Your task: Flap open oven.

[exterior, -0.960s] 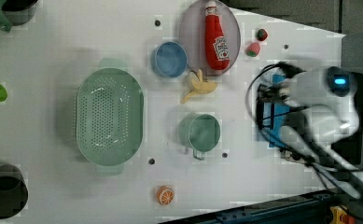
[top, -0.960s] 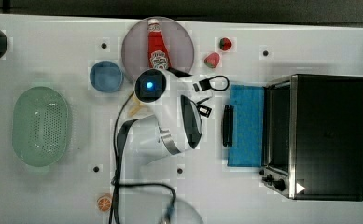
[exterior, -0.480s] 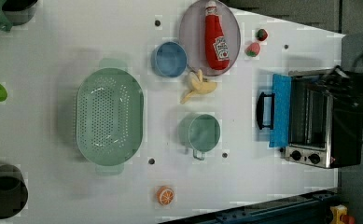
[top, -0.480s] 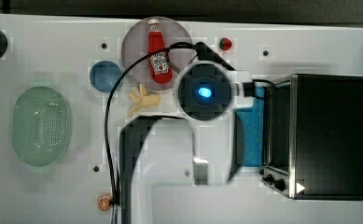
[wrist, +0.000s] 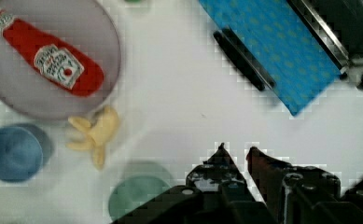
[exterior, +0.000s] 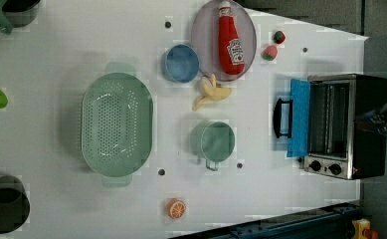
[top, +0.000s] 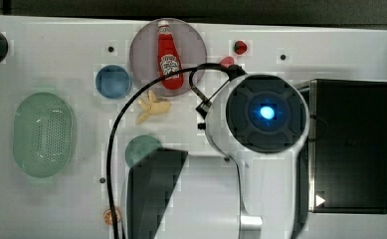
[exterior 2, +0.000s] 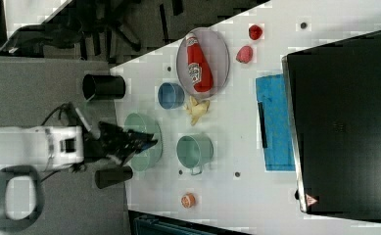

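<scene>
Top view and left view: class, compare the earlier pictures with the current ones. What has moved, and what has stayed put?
The arm swung from the table's middle toward the top view's right and now looms over the oven front; in the left view it has cleared the door. Its pincer holds nothing. The door stayed flapped open, lying flat; the bottle, banana and cup kept their places.
</scene>
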Robot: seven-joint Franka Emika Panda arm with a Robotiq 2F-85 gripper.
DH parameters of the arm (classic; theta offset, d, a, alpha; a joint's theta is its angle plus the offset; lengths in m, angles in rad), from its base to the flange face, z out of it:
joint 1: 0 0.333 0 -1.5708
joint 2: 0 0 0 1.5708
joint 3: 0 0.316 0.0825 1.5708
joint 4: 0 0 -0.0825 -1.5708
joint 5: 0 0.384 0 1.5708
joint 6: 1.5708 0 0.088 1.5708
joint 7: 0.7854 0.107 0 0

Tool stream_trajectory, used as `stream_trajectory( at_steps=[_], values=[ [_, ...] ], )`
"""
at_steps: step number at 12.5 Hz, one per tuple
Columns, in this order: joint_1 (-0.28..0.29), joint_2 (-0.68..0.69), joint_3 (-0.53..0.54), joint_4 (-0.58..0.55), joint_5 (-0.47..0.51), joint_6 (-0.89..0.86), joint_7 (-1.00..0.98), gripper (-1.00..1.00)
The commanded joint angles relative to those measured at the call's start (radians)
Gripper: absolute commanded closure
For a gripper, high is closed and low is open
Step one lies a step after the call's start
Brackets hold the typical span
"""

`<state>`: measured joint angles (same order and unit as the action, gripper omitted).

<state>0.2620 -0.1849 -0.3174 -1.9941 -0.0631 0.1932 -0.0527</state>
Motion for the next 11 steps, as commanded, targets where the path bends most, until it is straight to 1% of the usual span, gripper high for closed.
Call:
stream_trajectory(
  at_steps=[1, 11],
  values=[
    [0.000, -0.029, -0.005, 0.042, 0.000, -0.058, 0.120, 0.65],
    [0.001, -0.034, 0.000, 0.035, 0.000, -0.056, 0.120, 0.65]
  ],
)
